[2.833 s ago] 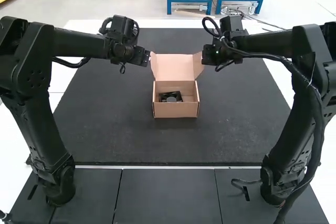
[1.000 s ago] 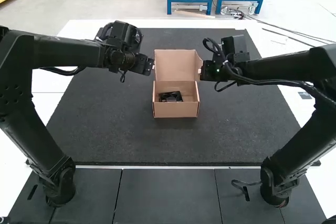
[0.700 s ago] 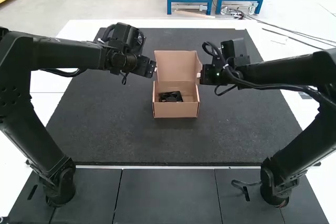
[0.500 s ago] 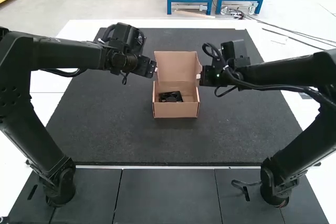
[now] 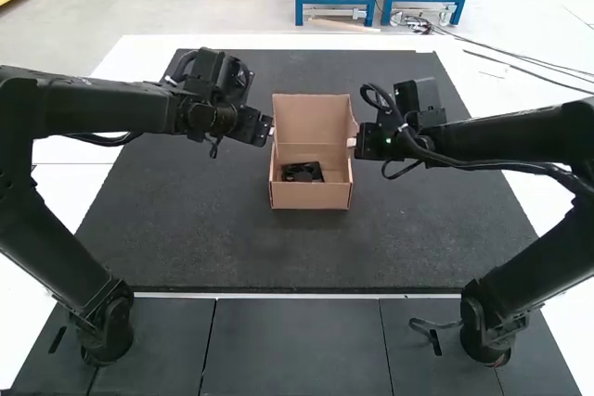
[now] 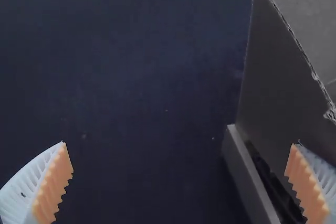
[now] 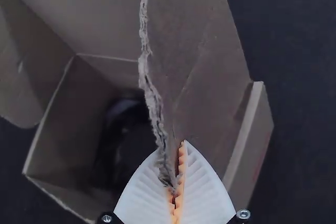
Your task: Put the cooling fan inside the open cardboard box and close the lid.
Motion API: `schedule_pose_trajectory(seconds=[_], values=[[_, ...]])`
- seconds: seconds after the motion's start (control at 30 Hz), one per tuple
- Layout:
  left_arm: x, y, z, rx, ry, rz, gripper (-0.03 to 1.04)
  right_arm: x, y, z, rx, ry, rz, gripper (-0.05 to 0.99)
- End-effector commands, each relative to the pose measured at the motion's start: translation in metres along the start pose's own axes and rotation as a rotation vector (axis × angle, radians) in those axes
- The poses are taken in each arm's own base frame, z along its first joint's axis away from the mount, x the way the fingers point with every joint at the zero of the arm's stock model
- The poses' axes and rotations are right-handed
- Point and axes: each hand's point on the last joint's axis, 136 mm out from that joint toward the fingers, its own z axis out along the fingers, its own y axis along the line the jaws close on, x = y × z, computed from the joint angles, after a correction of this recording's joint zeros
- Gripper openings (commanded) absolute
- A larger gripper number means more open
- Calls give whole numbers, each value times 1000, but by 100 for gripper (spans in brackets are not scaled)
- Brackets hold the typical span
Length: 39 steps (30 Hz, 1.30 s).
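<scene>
Since the earliest high view was taken, both arms have sunk lower and the lid's side flaps, then splayed outward, are drawn in. One cardboard box (image 5: 311, 194) sits on the tabletop's black mat (image 5: 186, 220) with its lid (image 5: 313, 118) raised and the single cooling fan (image 5: 301, 172) inside. The left tool (image 5: 264, 130) and right tool (image 5: 357, 142) flank the lid.

In the left wrist view, the left tool (image 6: 178, 148) gapes wide and grips nothing, one pad (image 6: 304, 182) just beside the lid.

In the right wrist view, the right tool (image 7: 176, 182) is pinched tight on a torn side flap (image 7: 184, 77), with the fan dark below.
</scene>
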Motion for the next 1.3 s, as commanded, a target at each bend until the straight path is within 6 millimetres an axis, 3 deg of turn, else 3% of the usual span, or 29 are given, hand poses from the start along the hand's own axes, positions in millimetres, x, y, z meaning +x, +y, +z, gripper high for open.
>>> schedule_pose_trajectory(seconds=[0.0, 0.43, 0.6, 0.63, 0.93, 1.13, 1.17, 1.27], values=[[-6, -8, -8, 26, -30, 4, 96, 3, 18, -5, -76, 7, -1, -1], [-4, -21, -11, 70, -36, 13, 96, 22, 24, -3, -108, 30, 1, -1], [4, -22, -11, 74, -21, 18, 96, 43, 27, 1, -109, 43, -15, -1], [17, -33, -16, 101, -8, 38, 96, 43, 27, 1, -108, 43, -16, -1], [27, -36, -20, 117, 6, 42, 96, 56, 20, 3, -62, 57, -60, -1], [30, -35, -24, 120, 12, 44, 96, 51, 14, 4, -20, 36, -97, -1], [31, -35, -24, 120, 13, 44, 96, 49, 12, 4, -13, 29, -97, 0], [31, -35, -27, 121, 16, 49, 96, 41, 8, 4, 12, 2, -100, 18]])
